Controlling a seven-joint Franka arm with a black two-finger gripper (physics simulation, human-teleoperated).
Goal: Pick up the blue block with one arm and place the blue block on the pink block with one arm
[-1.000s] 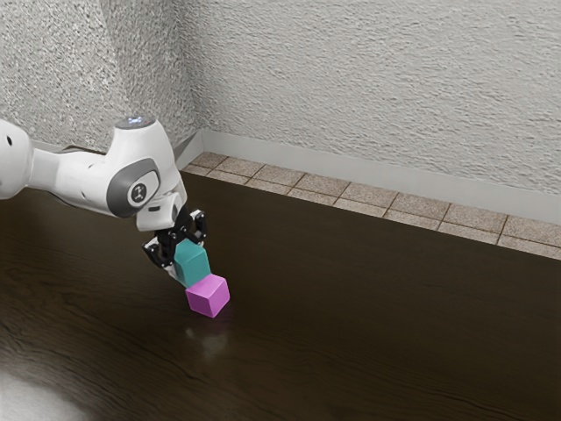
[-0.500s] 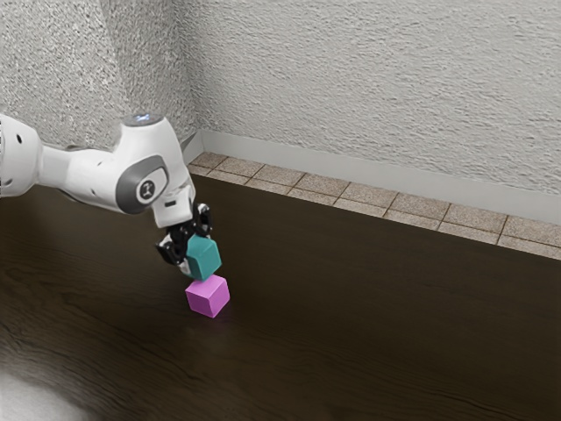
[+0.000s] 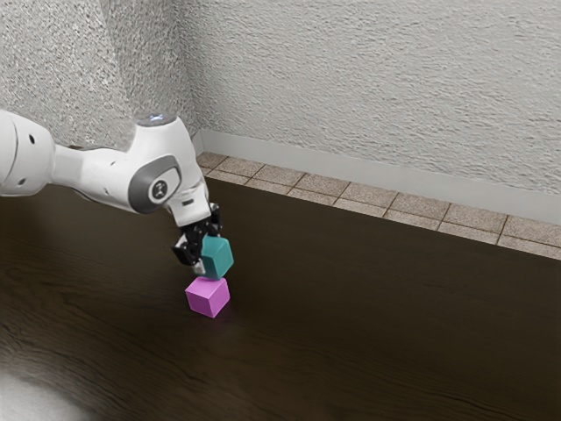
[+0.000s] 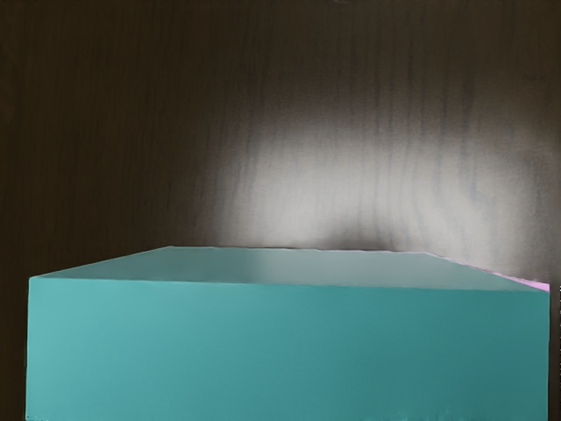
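The near stretch of the dark wooden table (image 3: pixel 351 368) ran as open wood from the exterior view's front edge up to the blocks, with a pale glare in its near left corner. The pink block (image 3: pixel 208 296) sat flat on the table, with free surface toward the camera and all the way to the exterior view's right.

Directly above it hung the blue block (image 3: pixel 217 257), a teal cube held tilted, its lowest edge just over the pink top. I could not tell whether the two touched. The tool (image 3: pixel 201 246) pinched the blue block, its black fingers pressed on opposite faces.

Through the wrist camera the blue block (image 4: pixel 289 342) loomed right under my hand, its top edge straight and level. A thin sliver of the pink block (image 4: pixel 531 282) peeked past one of its corners, and the table (image 4: pixel 263 132) beyond carried a soft glare.

The white arm (image 3: pixel 96 171) came in from the exterior view's left and bent down to the blocks.

Farther back, the table's far edge ran diagonally, well apart from the blocks. Past that edge lay a strip of tiled floor (image 3: pixel 394 203), then a pale baseboard (image 3: pixel 368 171) and a rough grey wall (image 3: pixel 368 79), whose corner stood behind the arm.
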